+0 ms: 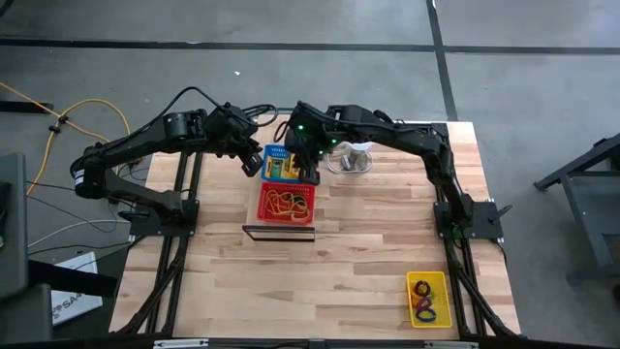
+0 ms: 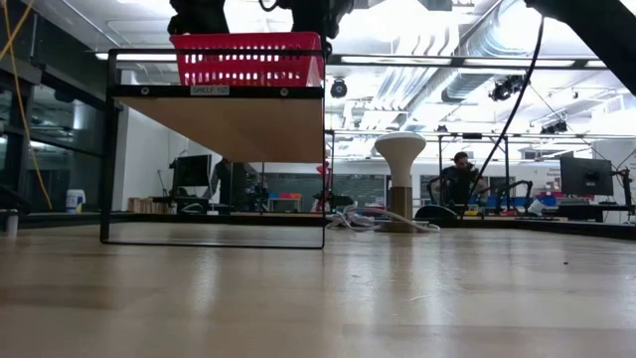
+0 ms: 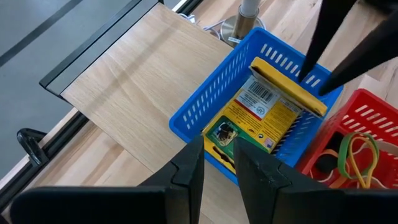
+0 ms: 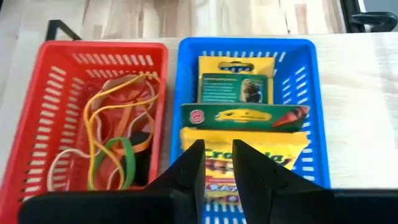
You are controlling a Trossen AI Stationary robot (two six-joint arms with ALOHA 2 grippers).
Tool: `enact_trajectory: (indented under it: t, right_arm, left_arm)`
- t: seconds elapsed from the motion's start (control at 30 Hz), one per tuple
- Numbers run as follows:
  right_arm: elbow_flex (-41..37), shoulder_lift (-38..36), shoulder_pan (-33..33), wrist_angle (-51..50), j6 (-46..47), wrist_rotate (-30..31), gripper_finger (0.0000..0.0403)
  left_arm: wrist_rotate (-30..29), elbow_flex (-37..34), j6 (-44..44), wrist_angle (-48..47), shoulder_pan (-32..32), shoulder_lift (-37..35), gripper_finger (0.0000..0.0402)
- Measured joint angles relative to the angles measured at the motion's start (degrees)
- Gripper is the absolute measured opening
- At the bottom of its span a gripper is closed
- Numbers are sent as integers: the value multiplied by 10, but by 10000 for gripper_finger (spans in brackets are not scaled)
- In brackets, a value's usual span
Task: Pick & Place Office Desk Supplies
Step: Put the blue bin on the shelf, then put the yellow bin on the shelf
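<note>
A blue basket and a red basket stand side by side on a raised shelf board. The blue one holds yellow printed packs; one pack leans tilted on the others. Rubber bands lie in the red basket. My right gripper hangs over the blue basket with a narrow gap between its fingers, its tips at the tilted pack. My left gripper waits beside the blue basket's other side, narrowly open, with nothing between its fingers. My right gripper slants down from above onto the tilted pack's upper edge. I cannot tell whether its fingertips touch the pack.
A yellow tray with coloured clips sits near the table's front right corner. A white round object with a cable stands right of the shelf. Bare wooden tabletop lies in front of the shelf.
</note>
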Motion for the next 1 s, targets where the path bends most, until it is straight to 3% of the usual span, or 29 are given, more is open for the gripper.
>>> enact_trajectory:
  t: [0.27,0.6,1.0]
  right_arm:
    - [-2,0,-3,3,9,-8,68]
    - [-70,0,-9,53,10,-24,68]
    - [-72,-7,-9,79,7,-25,68]
  left_arm:
    - [-1,0,0,0,0,0,84]
    - [-2,0,0,-1,0,0,84]
    - [-2,0,0,-1,0,0,84]
